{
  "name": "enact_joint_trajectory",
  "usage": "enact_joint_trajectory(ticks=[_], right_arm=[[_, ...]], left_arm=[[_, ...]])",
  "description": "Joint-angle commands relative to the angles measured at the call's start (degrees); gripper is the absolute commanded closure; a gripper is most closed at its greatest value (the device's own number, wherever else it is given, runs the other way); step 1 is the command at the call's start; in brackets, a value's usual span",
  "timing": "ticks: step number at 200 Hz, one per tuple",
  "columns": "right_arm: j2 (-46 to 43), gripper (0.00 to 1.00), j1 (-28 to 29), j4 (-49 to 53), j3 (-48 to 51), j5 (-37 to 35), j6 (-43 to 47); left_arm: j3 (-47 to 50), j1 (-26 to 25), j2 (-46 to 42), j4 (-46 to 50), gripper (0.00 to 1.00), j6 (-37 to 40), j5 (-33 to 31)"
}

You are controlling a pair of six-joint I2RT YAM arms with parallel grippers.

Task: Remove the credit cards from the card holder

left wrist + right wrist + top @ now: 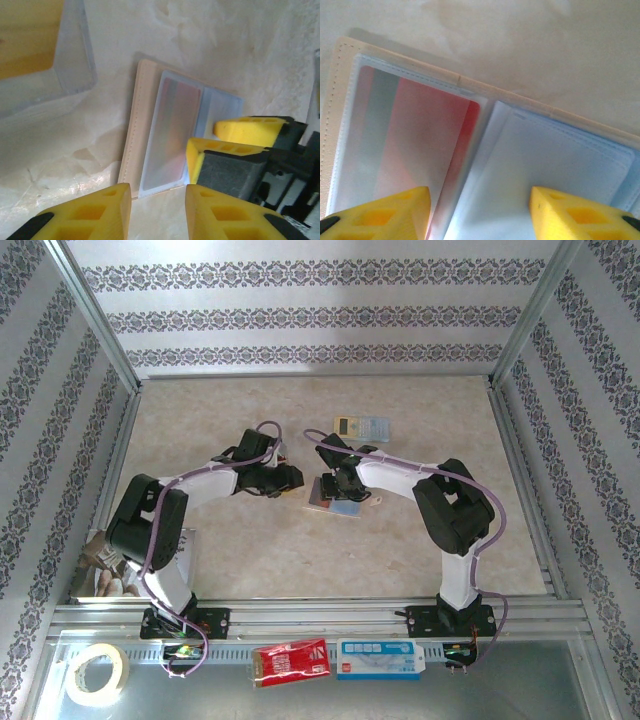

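Card holder (pixel 335 504) lies opened flat on the marbled table (pixel 250 560), roughly mid-table, with my right gripper (pixel 334 486) directly over it and my left gripper (pixel 287 480) just beside it on the left. From the left wrist I see the holder's tan stitched edge (pixel 134 125) and its pale blue-grey inside facing up. A red card (pixel 172 127) with a grey band sits inside the clear pocket on the half nearer that edge. The left gripper (pixel 157 212) hangs above the holder's near end, its yellow fingers (pixel 85 212) part open with nothing between them. In the same view the right gripper's yellow fingertips (pixel 250 131) are down on either side of the fold, and they stand apart. I cannot tell whether they press on the holder or only hover over it. The right wrist view looks straight down on the holder. The red card (pixel 425 140) lies under its clear pocket on the left and a pale blue pocket (pixel 550 170) on the right, with the fold between the two fingers. There the jaws are part open and hold nothing. Beyond the holder, well apart from it, a yellow-and-pale-blue calculator (pixel 360 426) lies flat.
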State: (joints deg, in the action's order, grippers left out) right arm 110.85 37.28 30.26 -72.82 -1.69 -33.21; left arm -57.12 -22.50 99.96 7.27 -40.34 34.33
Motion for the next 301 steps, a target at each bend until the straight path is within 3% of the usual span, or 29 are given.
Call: enact_joint_trajectory(ticks=[1,86,160,301], right_arm=[[2.43,0.47,0.37,3.13,0.48,-0.45,-0.40],[3.14,0.57,-0.14,4.19,1.80,-3.67,0.92],[3.07,0.58,-0.54,2.74,2.13,-1.14,0.76],[1.76,0.58,-2.16,0.24,4.17,1.52,-0.41]], left_arm=[[-1.13,-1.64,1.96,0.46,0.67,1.48,0.81],[-2.81,-4.41,6.01,1.24,0.68,1.49,-1.03],[-4.04,-5.11,7.69,0.77,0.81,1.52,1.37],[-3.87,-5.10,6.87,-3.64,0.80,-0.83,7.77]])
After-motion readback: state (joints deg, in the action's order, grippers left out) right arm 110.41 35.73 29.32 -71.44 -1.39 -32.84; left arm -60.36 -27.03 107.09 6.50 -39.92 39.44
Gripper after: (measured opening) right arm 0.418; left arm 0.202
